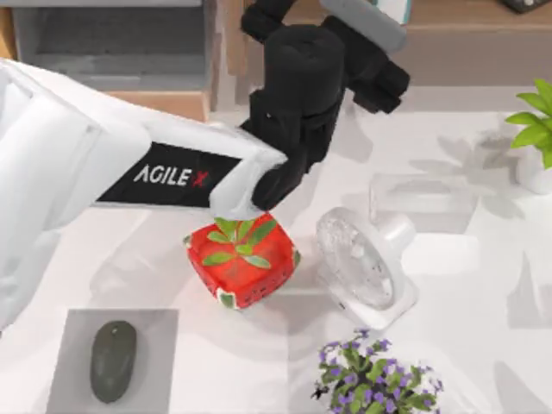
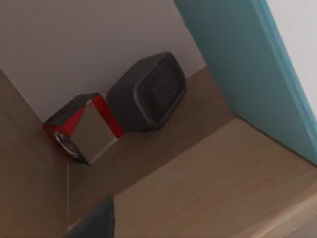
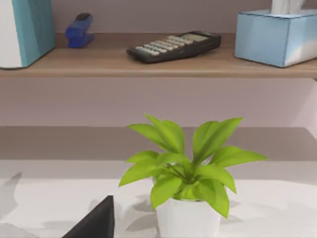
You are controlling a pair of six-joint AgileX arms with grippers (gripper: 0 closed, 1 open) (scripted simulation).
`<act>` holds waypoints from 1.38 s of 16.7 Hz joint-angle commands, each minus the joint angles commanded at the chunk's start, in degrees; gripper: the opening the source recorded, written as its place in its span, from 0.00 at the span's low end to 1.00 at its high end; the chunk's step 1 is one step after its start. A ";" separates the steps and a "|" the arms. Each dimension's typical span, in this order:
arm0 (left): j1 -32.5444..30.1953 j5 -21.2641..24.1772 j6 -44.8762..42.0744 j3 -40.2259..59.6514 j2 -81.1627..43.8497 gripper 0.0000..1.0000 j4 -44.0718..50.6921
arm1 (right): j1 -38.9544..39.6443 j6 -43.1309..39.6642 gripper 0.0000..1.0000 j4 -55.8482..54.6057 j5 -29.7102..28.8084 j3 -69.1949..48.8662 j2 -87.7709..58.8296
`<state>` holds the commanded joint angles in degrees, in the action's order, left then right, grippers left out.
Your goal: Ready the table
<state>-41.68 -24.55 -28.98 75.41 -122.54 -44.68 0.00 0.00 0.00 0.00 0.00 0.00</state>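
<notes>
The white table (image 1: 483, 293) carries a red cube pot with a leafy plant (image 1: 242, 259), a white desk fan (image 1: 364, 259) and a dark mouse (image 1: 113, 360) on a grey pad (image 1: 79, 332). My left arm (image 1: 172, 172) stretches from the left across the table, and its black wrist (image 1: 306, 78) reaches up to the wooden shelf (image 1: 466, 39) at the back. A dark part of my left gripper (image 2: 94, 224) shows over the shelf board in the left wrist view. My right gripper (image 3: 96, 222) hangs low over the table facing a green plant in a white pot (image 3: 185, 198).
On the shelf stand a black speaker (image 2: 148, 91), a red and silver cube (image 2: 84, 129), a teal book (image 2: 247, 64), a calculator (image 3: 173, 46), a blue stapler (image 3: 79, 29) and a tissue box (image 3: 277, 34). A purple flower plant (image 1: 373, 378) sits front centre, a clear box (image 1: 423, 203) behind the fan.
</notes>
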 joint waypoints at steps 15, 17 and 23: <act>-6.31 -20.79 28.27 41.56 -20.85 1.00 16.78 | 0.00 0.00 1.00 0.00 0.00 0.00 0.00; -6.31 -20.79 28.27 41.56 -20.85 1.00 16.78 | 0.00 0.00 1.00 0.00 0.00 0.00 0.00; -5.33 -19.78 28.35 47.22 -23.77 1.00 19.40 | 0.00 0.00 1.00 0.00 0.00 0.00 0.00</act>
<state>-47.01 -44.34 -0.63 122.63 -146.31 -25.29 0.00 0.00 0.00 0.00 0.00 0.00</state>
